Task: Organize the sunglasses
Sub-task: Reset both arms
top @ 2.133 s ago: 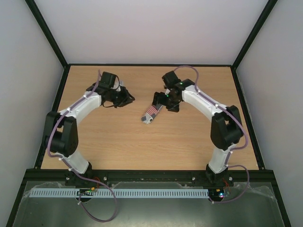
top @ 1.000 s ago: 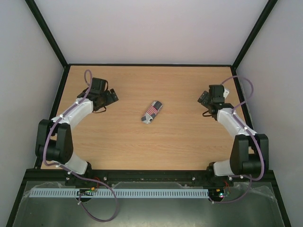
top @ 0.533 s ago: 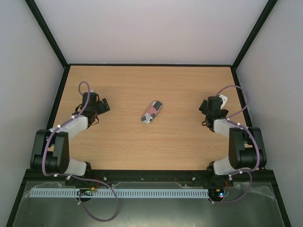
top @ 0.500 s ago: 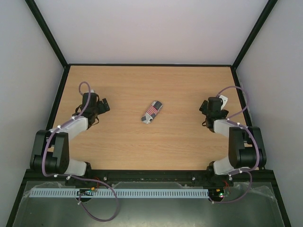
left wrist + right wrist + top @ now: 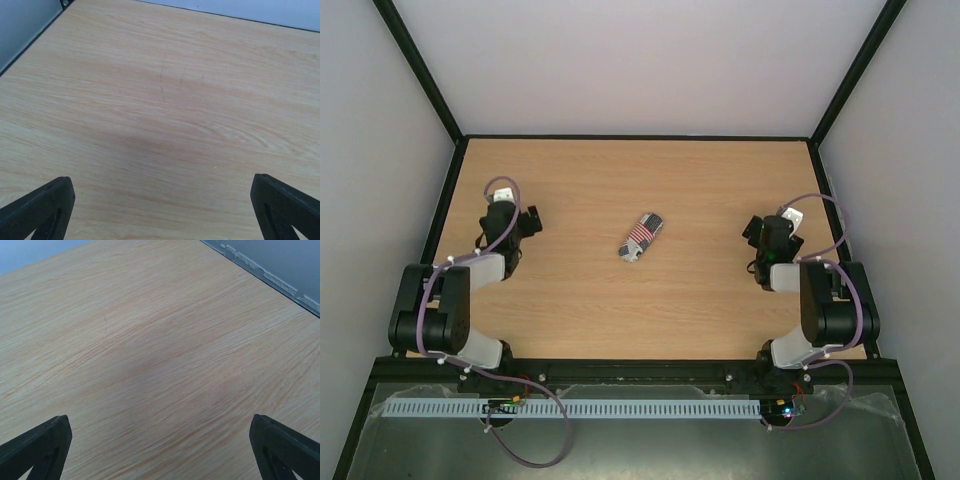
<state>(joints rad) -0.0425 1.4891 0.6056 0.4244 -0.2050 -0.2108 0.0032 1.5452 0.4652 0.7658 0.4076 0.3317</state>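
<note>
The sunglasses are out of view in every frame. A stars-and-stripes oblong case lies shut in the middle of the wooden table. My left gripper rests low near the left edge, far from the case, and its jaws are open. My right gripper sits near the right edge, also open. In the left wrist view the gripper spans only bare wood, with its fingertips at the frame corners. The right wrist view shows the gripper wide apart over bare wood too.
Black frame rails border the table on the left, right and back. Both arms are folded back close to their bases at the near edge. The right wrist view shows the table's right edge.
Both arms have drawn away from the case, out to the table's sides and back toward their bases. The case has not moved. Both grippers stay open.
</note>
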